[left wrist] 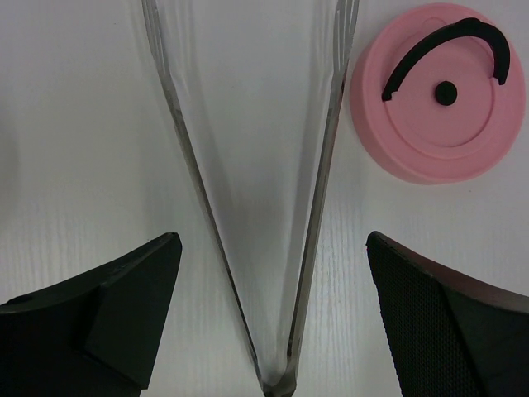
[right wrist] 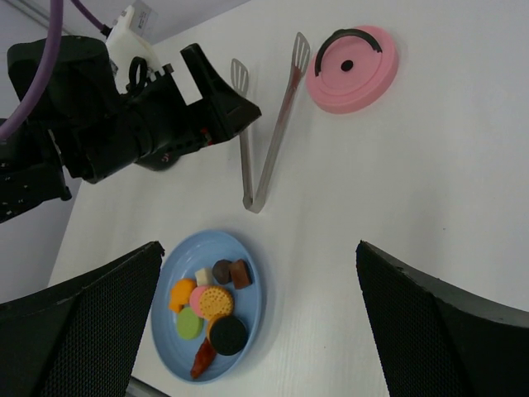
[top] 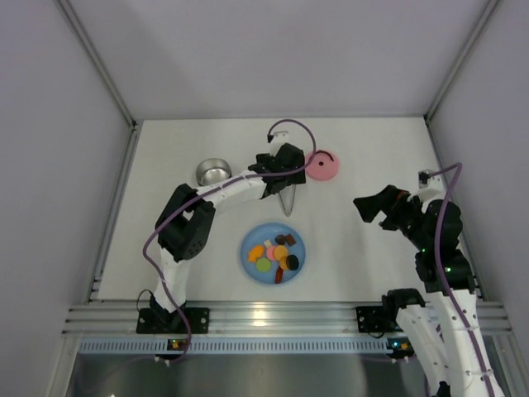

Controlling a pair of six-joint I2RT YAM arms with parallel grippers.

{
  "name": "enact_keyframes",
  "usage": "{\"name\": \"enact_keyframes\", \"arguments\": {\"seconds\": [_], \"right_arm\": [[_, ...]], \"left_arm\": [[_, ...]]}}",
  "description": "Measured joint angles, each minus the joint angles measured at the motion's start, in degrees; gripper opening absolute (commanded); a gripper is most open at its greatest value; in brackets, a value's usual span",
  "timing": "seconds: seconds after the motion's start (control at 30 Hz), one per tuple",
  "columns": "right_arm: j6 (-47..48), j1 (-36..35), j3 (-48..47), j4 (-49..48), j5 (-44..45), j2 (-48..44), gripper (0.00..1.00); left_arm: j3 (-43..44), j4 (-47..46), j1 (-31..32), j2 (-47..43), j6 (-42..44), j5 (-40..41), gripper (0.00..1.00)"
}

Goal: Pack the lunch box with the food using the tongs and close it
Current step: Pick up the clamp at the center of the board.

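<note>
The silver V-shaped tongs [top: 288, 203] lie flat on the table, joined end toward the plate. My left gripper [left wrist: 273, 240] hovers open over them with a finger on each side, touching neither arm of the tongs [left wrist: 318, 182]. The steel lunch box [top: 213, 171] stands uncovered at the back left. Its pink lid [top: 321, 165] lies to the right of the tongs, handle up. The food [right wrist: 211, 302] sits in a pile on the blue plate [right wrist: 248, 331]. My right gripper [right wrist: 259, 248] is open and empty, held high at the right, apart from everything.
The blue plate [top: 299, 255] lies between the two arm bases near the front edge. The left arm [top: 190, 219] stretches across the table's left half toward the tongs. White walls close in the table on three sides.
</note>
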State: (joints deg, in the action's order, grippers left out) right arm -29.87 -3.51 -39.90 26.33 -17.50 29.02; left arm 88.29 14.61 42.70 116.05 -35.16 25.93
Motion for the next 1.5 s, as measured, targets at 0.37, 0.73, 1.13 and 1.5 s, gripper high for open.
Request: {"name": "enact_keyframes", "arguments": {"seconds": [0.37, 0.73, 1.13, 1.5], "right_arm": [[0.3, 0.0, -0.4, 0.8, -1.0, 0.7, 1.00], [0.3, 0.0, -0.7, 0.8, -1.9, 1.1, 0.99], [-0.3, 0.0, -0.6, 0.7, -2.9, 1.1, 0.99], [-1.8, 0.0, 1.0, 0.1, -3.4, 0.6, 0.99]], "left_arm": [[4.0, 0.4, 0.1, 7.4, -1.6, 0.0, 0.99], [4.8, 0.9, 0.5, 10.8, -3.9, 0.3, 0.94], [5.0, 2.7, 2.1, 11.1, -5.8, 3.3, 0.83], [5.3, 3.7, 3.1, 12.0, -6.3, 7.8, 0.72]]}}
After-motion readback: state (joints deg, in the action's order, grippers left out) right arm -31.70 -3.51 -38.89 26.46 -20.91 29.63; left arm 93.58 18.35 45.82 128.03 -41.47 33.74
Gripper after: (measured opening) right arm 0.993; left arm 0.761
